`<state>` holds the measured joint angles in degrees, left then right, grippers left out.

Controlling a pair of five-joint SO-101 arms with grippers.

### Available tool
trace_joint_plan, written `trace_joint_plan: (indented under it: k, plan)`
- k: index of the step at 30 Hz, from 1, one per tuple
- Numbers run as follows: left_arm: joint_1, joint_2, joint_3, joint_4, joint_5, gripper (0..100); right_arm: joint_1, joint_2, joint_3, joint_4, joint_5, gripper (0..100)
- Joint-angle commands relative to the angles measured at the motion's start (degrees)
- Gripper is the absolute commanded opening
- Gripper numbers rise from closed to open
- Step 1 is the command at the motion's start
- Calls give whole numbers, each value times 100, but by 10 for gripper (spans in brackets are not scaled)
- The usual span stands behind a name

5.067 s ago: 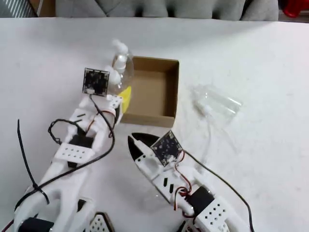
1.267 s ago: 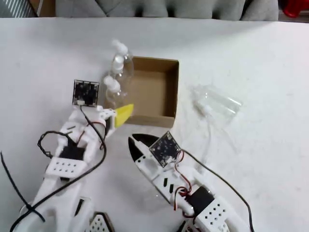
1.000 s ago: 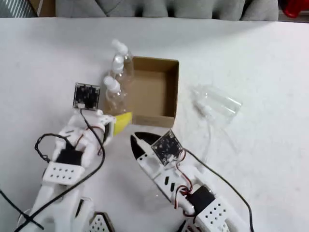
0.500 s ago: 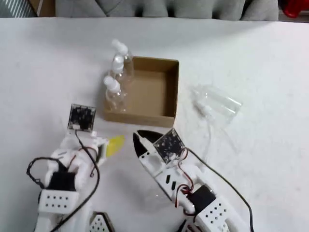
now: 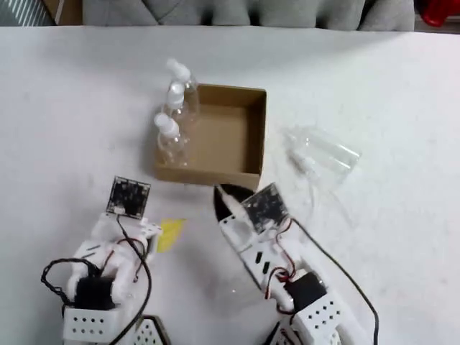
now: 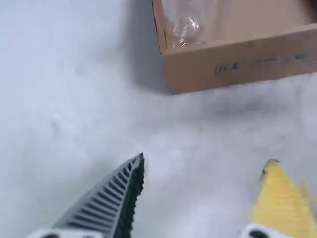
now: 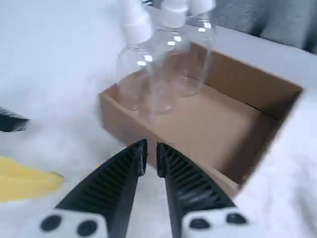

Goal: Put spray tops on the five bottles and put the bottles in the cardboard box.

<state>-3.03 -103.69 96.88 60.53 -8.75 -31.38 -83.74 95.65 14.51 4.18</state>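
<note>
The cardboard box sits mid-table with three clear bottles standing along its left wall, each with a white spray top. They also stand in the box in the right wrist view, the nearest bottle in front. Another clear bottle lies on the table right of the box, beside a loose spray top with a thin tube. My left gripper is open and empty near the front edge. My right gripper is shut, empty, just before the box's near wall.
White tabletop all round the box. The box's near corner shows in the left wrist view. A grey sofa edge runs along the back. Both arms' bodies take up the front of the table.
My left gripper let go of a bottle in the box and drew back to the table's front. My right gripper moved forward to the box's near wall.
</note>
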Motion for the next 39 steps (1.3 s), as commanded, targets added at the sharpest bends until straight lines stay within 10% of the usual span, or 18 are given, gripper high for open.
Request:
trace_joint_plan:
  k: [1,19,34,39]
  plan:
    - [-127,-101,-44,35,-255,247,884,-75,-431,13,53,15]
    - [-84,-101,9,-18,-360,37,3152,-4,-1714,2730,2084,15]
    - [-84,-101,9,-9,-360,37,3257,1552,-3059,5675,2154,18]
    - [-101,-101,9,-9,-360,37,3266,3099,-4132,6053,3244,18]
